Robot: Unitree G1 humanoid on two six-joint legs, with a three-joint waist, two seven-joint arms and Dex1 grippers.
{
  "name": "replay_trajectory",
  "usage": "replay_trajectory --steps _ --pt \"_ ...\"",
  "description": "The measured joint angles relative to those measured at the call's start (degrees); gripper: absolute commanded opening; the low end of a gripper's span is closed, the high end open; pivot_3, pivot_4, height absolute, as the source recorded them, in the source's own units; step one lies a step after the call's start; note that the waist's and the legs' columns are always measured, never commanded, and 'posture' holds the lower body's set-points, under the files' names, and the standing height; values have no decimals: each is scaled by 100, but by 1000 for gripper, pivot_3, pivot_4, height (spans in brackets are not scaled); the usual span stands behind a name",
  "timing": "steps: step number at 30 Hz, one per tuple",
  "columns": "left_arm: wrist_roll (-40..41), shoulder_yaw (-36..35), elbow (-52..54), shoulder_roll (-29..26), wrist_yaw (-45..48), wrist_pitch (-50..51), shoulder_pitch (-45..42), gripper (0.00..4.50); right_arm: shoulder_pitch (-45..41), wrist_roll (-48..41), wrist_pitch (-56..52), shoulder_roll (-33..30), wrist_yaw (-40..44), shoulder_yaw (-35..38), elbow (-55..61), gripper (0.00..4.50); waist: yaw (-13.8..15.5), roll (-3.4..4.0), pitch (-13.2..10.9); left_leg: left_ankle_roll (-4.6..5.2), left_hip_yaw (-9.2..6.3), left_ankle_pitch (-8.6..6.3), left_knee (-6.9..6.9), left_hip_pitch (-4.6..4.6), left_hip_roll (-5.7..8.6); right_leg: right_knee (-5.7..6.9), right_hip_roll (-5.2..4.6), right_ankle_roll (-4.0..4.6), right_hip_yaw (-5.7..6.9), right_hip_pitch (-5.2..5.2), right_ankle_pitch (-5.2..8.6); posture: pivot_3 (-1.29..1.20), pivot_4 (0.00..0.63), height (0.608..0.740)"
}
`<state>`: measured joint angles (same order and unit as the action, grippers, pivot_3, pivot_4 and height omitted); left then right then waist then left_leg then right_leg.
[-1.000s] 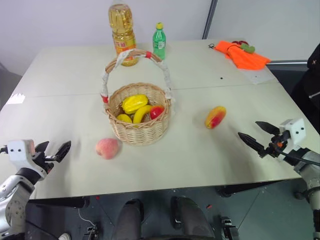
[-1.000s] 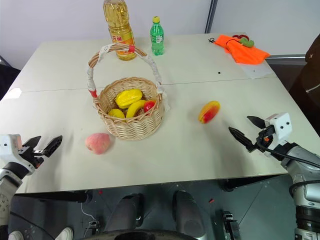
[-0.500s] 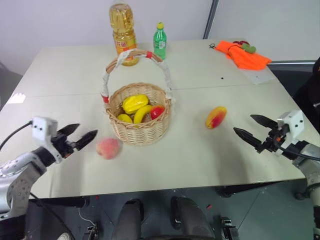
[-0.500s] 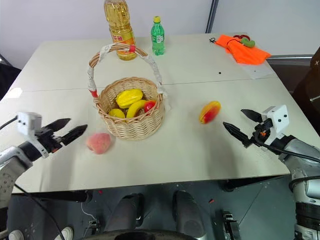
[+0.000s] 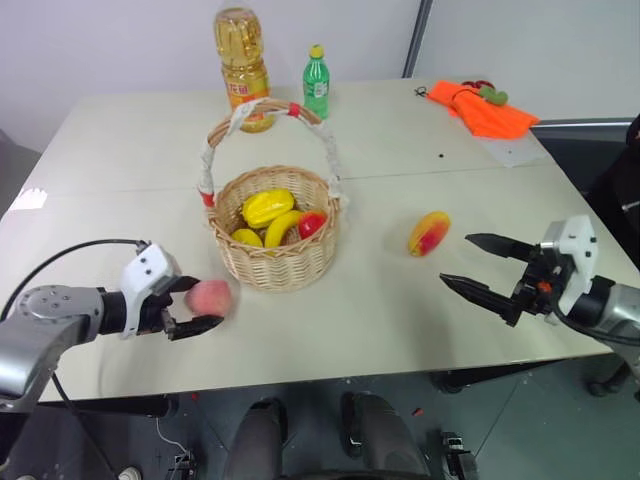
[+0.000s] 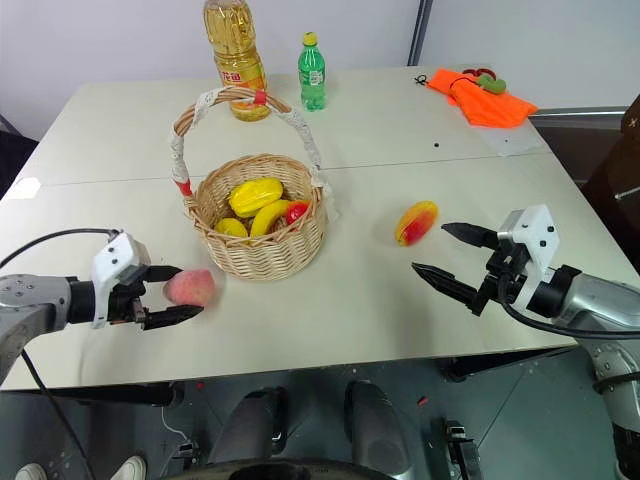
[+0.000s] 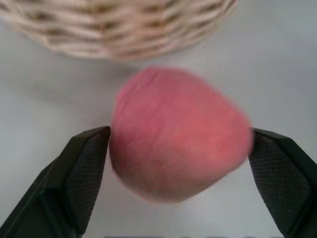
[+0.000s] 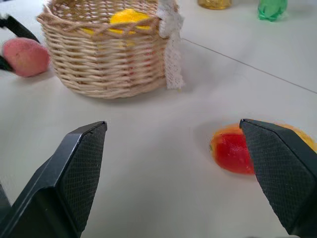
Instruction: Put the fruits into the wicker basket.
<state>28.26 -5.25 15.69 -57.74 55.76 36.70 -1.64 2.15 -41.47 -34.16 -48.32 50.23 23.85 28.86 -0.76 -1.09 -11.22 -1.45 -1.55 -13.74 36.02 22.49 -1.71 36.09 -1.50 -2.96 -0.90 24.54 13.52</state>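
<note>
A fuzzy pink-orange peach (image 5: pixel 212 296) lies on the table just left of the wicker basket (image 5: pixel 281 262). My left gripper (image 5: pixel 203 304) is open and straddles the peach, one black finger (image 7: pixel 84 173) close against its side and the other on the opposite side. The red-and-yellow mango (image 5: pixel 429 233) lies to the right of the basket. My right gripper (image 5: pixel 455 259) hovers open just right of the mango, pointing toward it, and both fingers are clear of the mango (image 8: pixel 233 151). The basket holds yellow fruits and a red one.
A tall oil bottle (image 5: pixel 243 65) and a green bottle (image 5: pixel 317 82) stand behind the basket at the table's far side. An orange cloth (image 5: pixel 483 107) lies at the far right corner. The basket's arched handle (image 5: pixel 270 110) rises over it.
My left gripper has swung right along the table's front and now brackets the peach. My right gripper has moved left and a little up, closer to the mango.
</note>
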Motion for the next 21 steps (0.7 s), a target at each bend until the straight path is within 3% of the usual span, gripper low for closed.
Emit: replay_trajectory --steps 1,5,9,16,19,21 --pt "-31 19 -10 35 -3 0 -41 4500 -35 -40 -46 -22 -17 -15 72 4475 2 -1 -1 0 0 0 0 1 0 0 0 0 0 0 0 0 150 740" --pt "-156 36 -57 51 2 -8 -87 2862 -174 -252 -323 -239 -35 -45 322 4500 0 -2 -1 1 1 0 0 0 0 0 0 0 0 0 0 0 150 740" --pt "-160 -116 -55 81 -3 -48 -55 2862 -452 -478 -503 -280 -60 -149 571 4500 -3 -3 -2 1 -1 0 0 -1 -4 2 2 0 1 1 0 0 150 740" --pt "1304 -1533 490 207 -12 880 -338 2862 -486 -494 -516 -279 -24 -283 609 4500 14 -15 -8 1 2 0 5 4 -1 1 -1 -2 3 0 0 0 150 740" --pt "2282 -1725 911 384 -254 1368 -1012 2862 -534 -501 -496 -280 67 -259 517 4500 26 -15 -8 2 1 0 14 3 -1 3 0 -5 4 -8 -2 0 150 740" --pt "2379 -1503 1096 799 -759 1387 -1771 2862 -661 -505 -473 -277 82 -257 452 4500 34 -14 -7 2 1 0 19 -2 5 4 0 -16 3 -20 -8 0 150 740"
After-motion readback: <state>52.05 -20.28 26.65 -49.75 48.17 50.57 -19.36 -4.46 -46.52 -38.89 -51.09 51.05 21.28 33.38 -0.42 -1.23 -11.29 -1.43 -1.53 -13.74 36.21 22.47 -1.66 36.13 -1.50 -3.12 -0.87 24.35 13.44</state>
